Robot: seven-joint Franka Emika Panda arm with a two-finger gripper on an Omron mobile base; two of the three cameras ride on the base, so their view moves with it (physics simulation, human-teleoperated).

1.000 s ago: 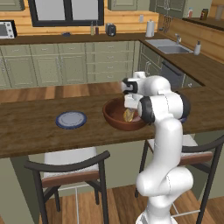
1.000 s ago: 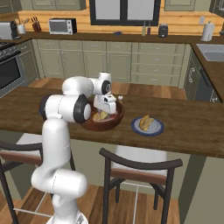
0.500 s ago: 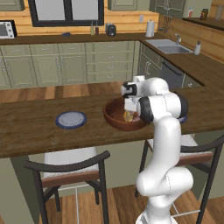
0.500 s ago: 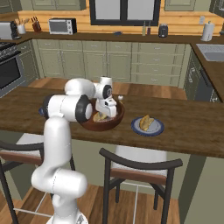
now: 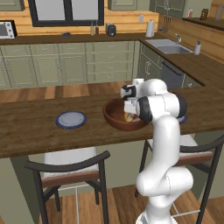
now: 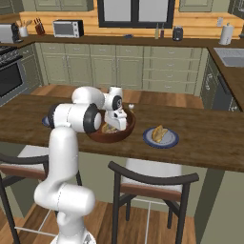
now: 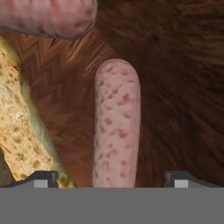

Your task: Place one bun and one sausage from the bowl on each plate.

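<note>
In the left base view, at left of centre, one flat round blue-grey plate (image 5: pixel 71 119) with a darker rim lies bare on the dark wooden table (image 5: pixel 26 131); right of it, at mid-frame, sits the deep round bowl (image 5: pixel 114 114) of reddish-brown wood, and my gripper (image 5: pixel 128 113) reaches down inside it beside a golden scrap of bun (image 5: pixel 128 117); the bowl and that plate are well apart.

In the right base view the bowl (image 6: pixel 126 131) stands at centre-left, and right of it the other plate (image 6: pixel 167 141) carries a yellow bun; a sausage there I cannot make out.

In the hand view, at the left edge, lies a crusty, speckled golden bun (image 7: pixel 17 135), oblong and slanted; at the upper left, a mottled pink sausage end (image 7: pixel 48 17); at centre, a slim pinkish sausage (image 7: pixel 116 127) with a rounded tip, lying lengthwise on the grained bowl floor (image 7: pixel 183 87) between my jaws, which stand wide on either side of it, not touching it.
</note>
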